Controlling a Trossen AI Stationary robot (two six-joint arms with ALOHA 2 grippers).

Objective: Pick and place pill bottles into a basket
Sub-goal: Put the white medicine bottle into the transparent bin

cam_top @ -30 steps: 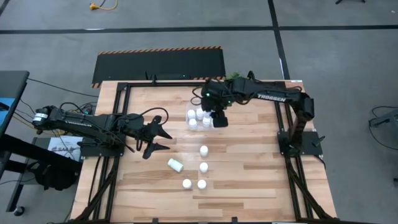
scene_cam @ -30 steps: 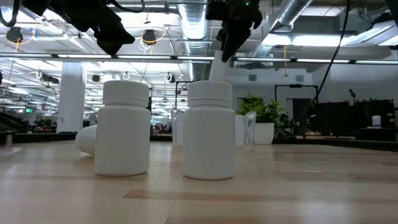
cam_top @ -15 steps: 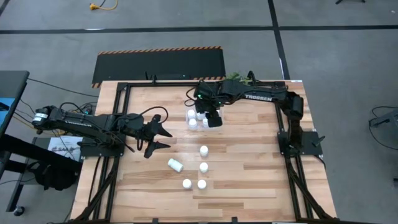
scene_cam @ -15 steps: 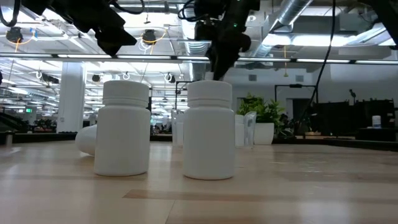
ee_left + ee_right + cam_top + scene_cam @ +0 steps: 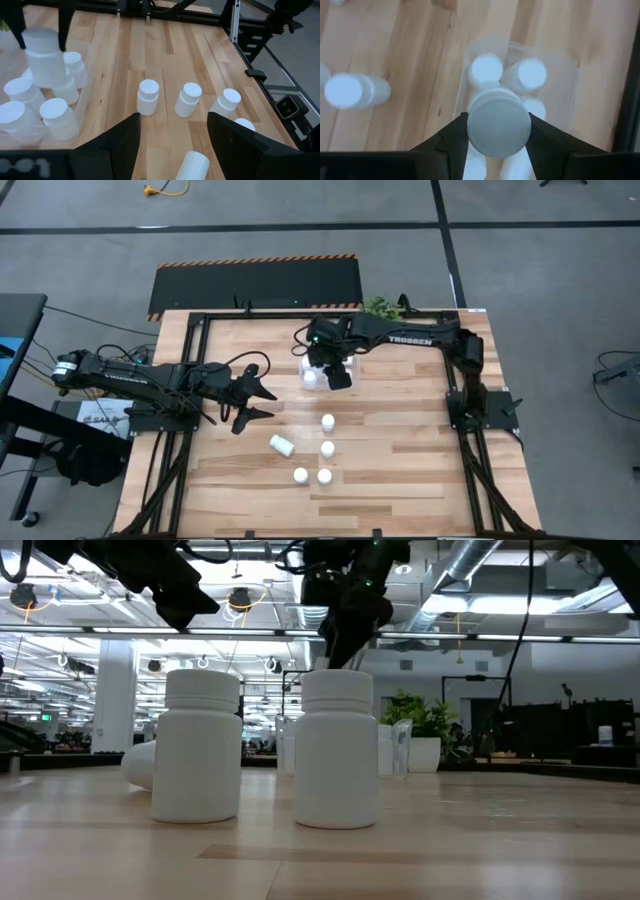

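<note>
My right gripper [image 5: 336,370] hangs over the clear basket [image 5: 560,61], shut on a white pill bottle [image 5: 498,122]. The basket holds several more bottles [image 5: 55,117]. It stands on the far middle of the table [image 5: 308,370]. Three bottles stand loose on the table [image 5: 327,421], [image 5: 327,448], [image 5: 300,475], with one more beside them. Another lies on its side [image 5: 282,444]. My left gripper [image 5: 257,402] is open and empty at the table's left, pointing toward the loose bottles. Its fingers frame them in the left wrist view [image 5: 172,150]. My right gripper pinches the pill bottle between its two fingers at the cap end [image 5: 42,37], one finger on each side. The fingers [image 5: 547,137] come from above, pointing down. The bottle hangs upright, lifted clear above the bottles in the basket.
A small green plant [image 5: 383,307] stands at the far edge behind the right arm. Black frame rails [image 5: 200,370] run round the tabletop. Two bottles stand close before the low camera [image 5: 196,745], [image 5: 337,750].
My right gripper has lowered the held bottle over the basket, shifting it slightly toward the table's left edge. The bottle stays upright in the hold. The left arm has kept still.
</note>
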